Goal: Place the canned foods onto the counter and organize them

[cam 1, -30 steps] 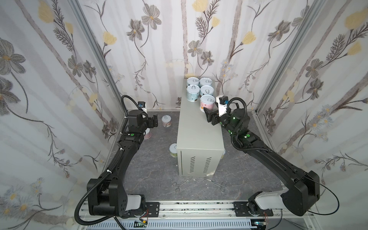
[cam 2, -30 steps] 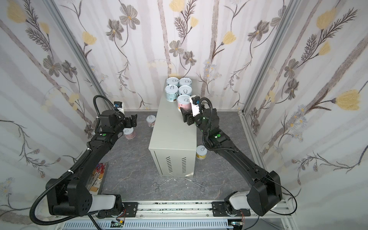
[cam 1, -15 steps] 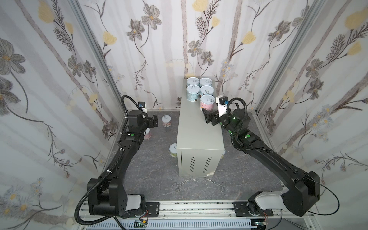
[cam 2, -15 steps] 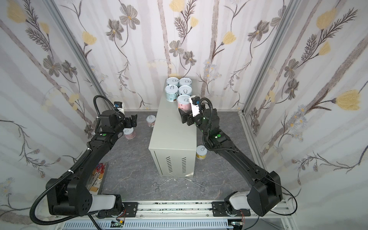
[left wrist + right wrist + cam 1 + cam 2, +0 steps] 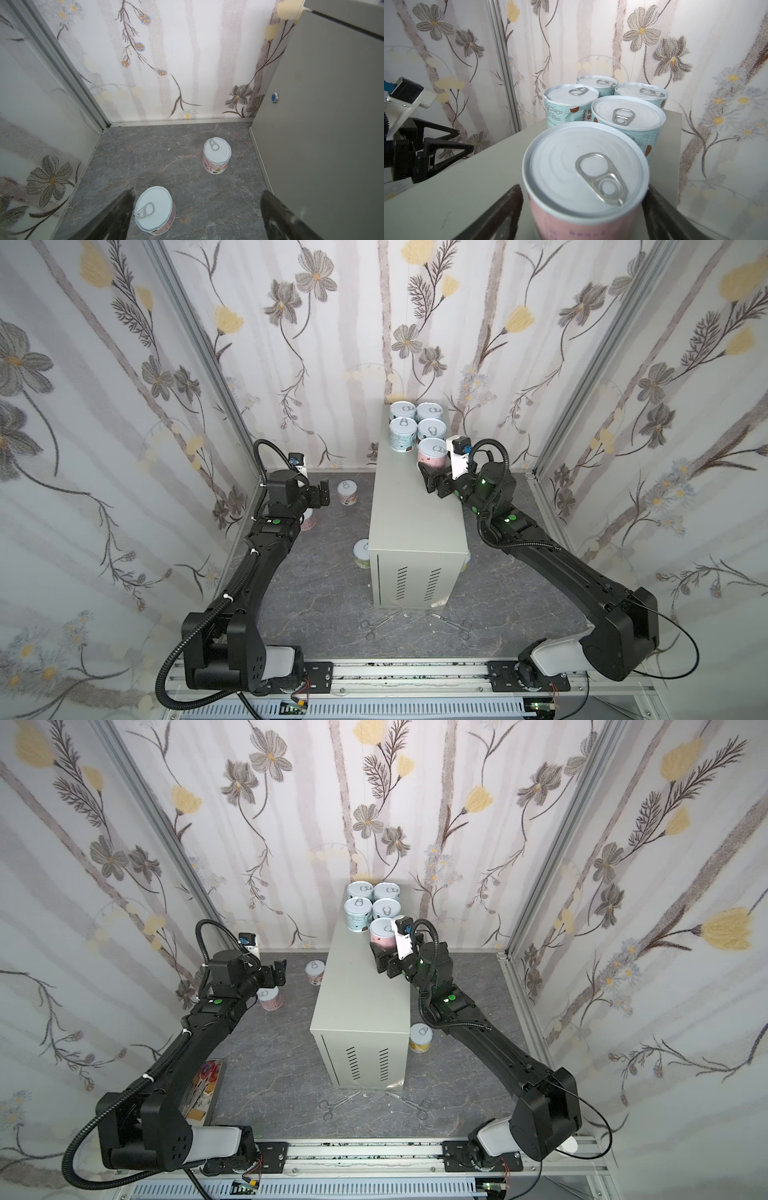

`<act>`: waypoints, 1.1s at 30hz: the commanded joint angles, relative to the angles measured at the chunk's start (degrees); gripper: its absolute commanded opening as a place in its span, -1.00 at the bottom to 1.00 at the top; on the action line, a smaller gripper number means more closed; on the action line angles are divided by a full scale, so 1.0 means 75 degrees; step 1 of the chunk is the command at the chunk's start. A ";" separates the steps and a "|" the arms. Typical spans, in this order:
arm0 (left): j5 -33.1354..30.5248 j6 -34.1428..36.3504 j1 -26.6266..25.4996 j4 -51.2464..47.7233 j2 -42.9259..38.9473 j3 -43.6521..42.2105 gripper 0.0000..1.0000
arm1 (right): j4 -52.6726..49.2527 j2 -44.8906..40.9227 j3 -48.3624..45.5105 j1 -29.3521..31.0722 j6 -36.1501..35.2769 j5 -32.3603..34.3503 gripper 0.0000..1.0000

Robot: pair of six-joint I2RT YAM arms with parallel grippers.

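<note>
the pink can (image 5: 583, 176) stands up straight on the grey metal counter (image 5: 411, 510), right between the right claw (image 5: 583, 214) fingers, just in front of four teal cans (image 5: 415, 425). whether the fingers pinch it, i cannot tell (gaps look tiny). the left claw (image 5: 195, 214) is wide open, holding nothing, over a smooth round pink floor can (image 5: 154, 209).

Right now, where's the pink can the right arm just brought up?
In both top views the pink can stands on the counter, right side, just in front of the four teal cans.
</note>
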 commanded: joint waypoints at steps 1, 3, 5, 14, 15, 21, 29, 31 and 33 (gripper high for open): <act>-0.0005 0.0106 -0.0002 0.0095 -0.0032 -0.0034 0.90 | 0.0070 0.0065 0.0096 -0.0002 0.0063 0.0085 0.72; -0.0002 0.0106 0.0001 0.0095 -0.0032 -0.0034 0.90 | 0.0095 0.0077 0.0107 -0.0002 0.0076 0.0085 0.70; -0.0003 0.0107 0.0004 0.0095 -0.0032 -0.0046 0.90 | 0.0088 0.0077 0.0108 0.0004 0.0068 0.0096 0.65; -0.0023 0.0128 0.0004 0.0107 0.0002 -0.0068 0.91 | 0.0101 0.0060 0.0096 0.0000 0.0065 0.0147 0.58; -0.0020 0.0122 0.0007 0.0107 -0.0003 -0.0062 0.91 | 0.0100 0.0065 0.0105 0.0000 0.0078 0.0178 0.56; -0.0021 0.0130 0.0004 0.0107 -0.0013 -0.0090 0.91 | 0.0048 0.0101 0.0152 0.0000 0.0071 0.0179 0.52; -0.0016 0.0166 0.0001 0.0106 0.0012 -0.0081 0.91 | 0.0017 0.0066 0.0108 -0.0002 0.0053 0.0178 0.51; -0.0014 0.0168 0.0001 0.0113 0.0021 -0.0073 0.91 | 0.0012 0.0055 0.0112 0.0007 0.0031 0.0178 0.51; 0.0010 0.0153 0.0000 0.0133 0.0035 -0.0069 0.91 | 0.0013 0.0054 0.0119 -0.0001 0.0015 0.0178 0.51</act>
